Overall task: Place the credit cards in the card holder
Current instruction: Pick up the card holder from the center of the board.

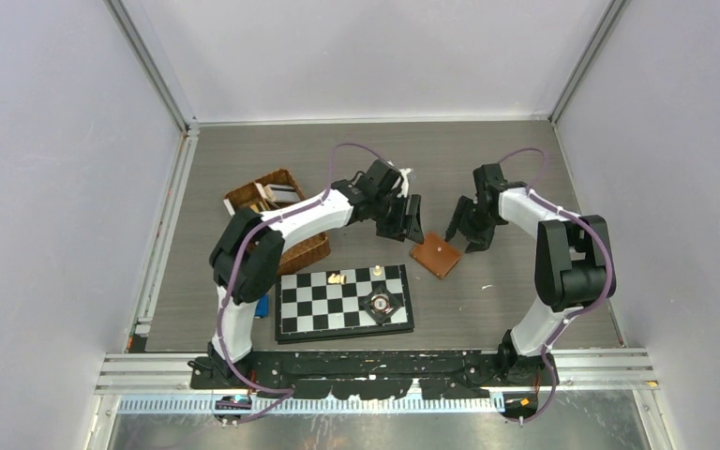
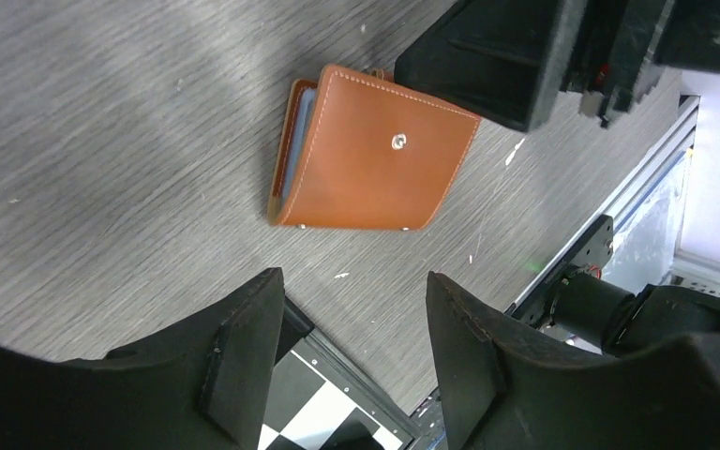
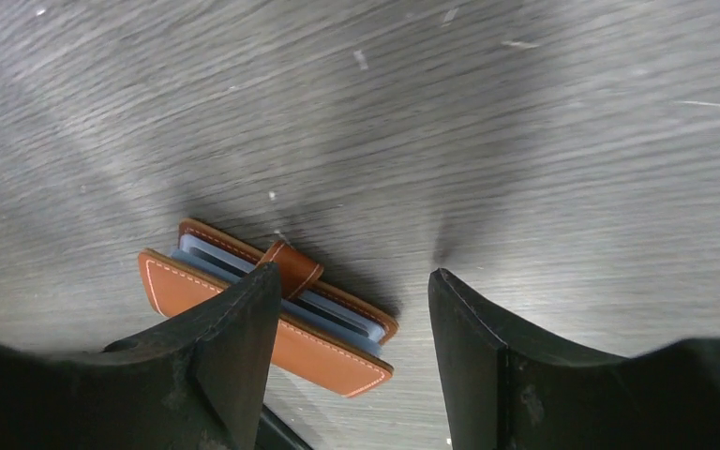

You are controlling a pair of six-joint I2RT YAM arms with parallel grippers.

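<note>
The card holder [image 1: 436, 255] lies folded shut on the grey table between my two grippers, tan leather with a snap stud on top [image 2: 366, 159]. Pale blue edges of the credit cards [image 3: 337, 317] show between its leaves, under the strap [image 3: 292, 267]; the same cards show as a thin blue line at its open side [image 2: 298, 131]. My left gripper [image 1: 403, 223] hovers just left of it, open and empty [image 2: 352, 300]. On the wallet's right, my right gripper [image 1: 466, 232] is open and empty too [image 3: 352, 291], its left finger overlapping the wallet in view.
A chessboard [image 1: 311, 309] with a few pieces lies near the front, its corner under my left fingers [image 2: 328, 408]. A wicker basket [image 1: 311, 251] with items stands at the left, under the left arm. A small blue object [image 1: 262, 306] sits beside the board.
</note>
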